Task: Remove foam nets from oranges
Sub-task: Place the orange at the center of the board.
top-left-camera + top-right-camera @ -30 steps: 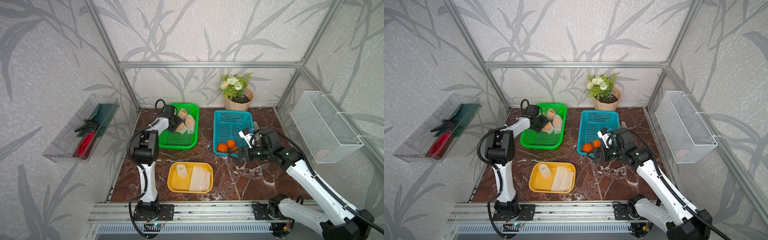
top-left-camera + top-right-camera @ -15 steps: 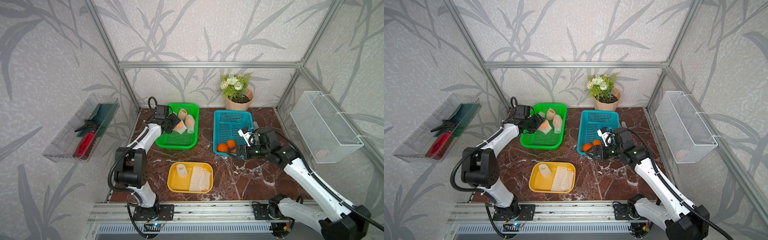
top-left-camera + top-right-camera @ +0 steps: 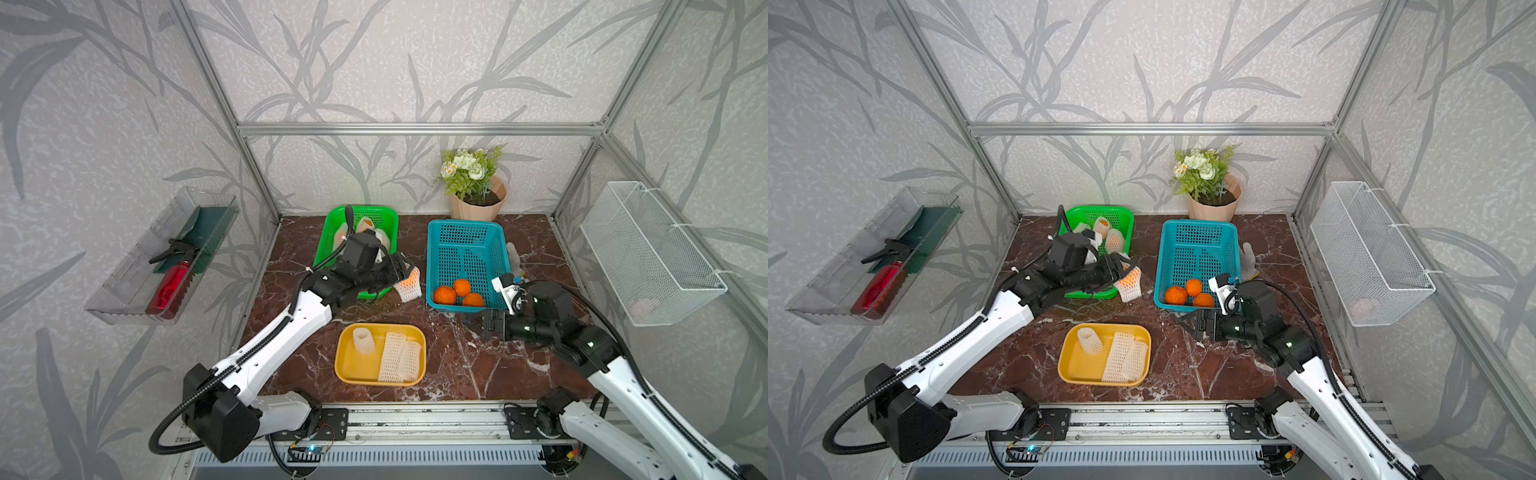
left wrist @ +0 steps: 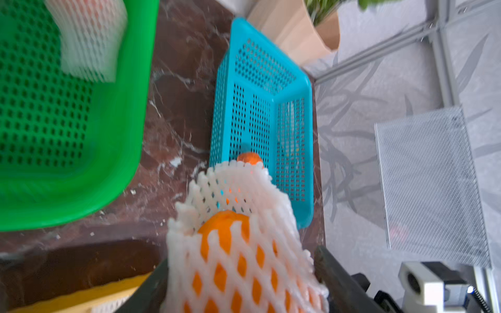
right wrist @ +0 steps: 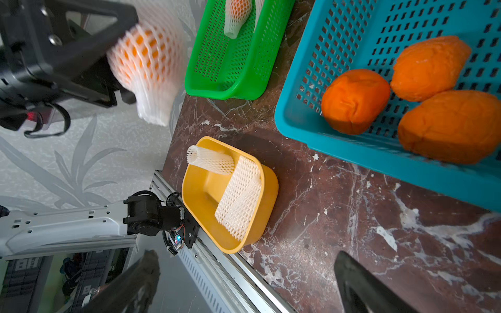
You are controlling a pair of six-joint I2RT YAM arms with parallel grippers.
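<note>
Closest to us is the yellow tray point(image 3: 353, 370) with three empty foam nets point(image 3: 395, 357) in it, one curled up like a tube and two lying flat. We're pretty sure that's the dump spot for stripped sleeves.

A bit further in, the right gripper point(image 3: 488, 326) hovers low over the marble, just in front of the blue basket point(image 3: 429, 266). Its fingers are spread wide with nothing between them. Our guess is it's parked there facing the other arm so it can grab the next loose sleeve end.

Across from it, the left gripper point(image 3: 401, 272) is clamped on a netted orange point(image 4: 230, 244), holding it up in the gap between the green basket point(image 3: 326, 237) and the blue one. The fingers squeeze the fat middle of the fruit through the foam, so the empty tail of the net hangs free. That makes sense to us: one arm pins the fruit and the other pulls the sleeve.

Further back, three bare oranges point(image 3: 461, 286) sit bunched at the near end of the blue basket, so finished fruit goes there. The green basket has at least two wrapped oranges point(image 3: 1115, 241) waiting, though the arm hides part of it. We'd call the job roughly half done.

The flower pot point(image 3: 478, 203) sits against the back wall, well out of the way.
</note>
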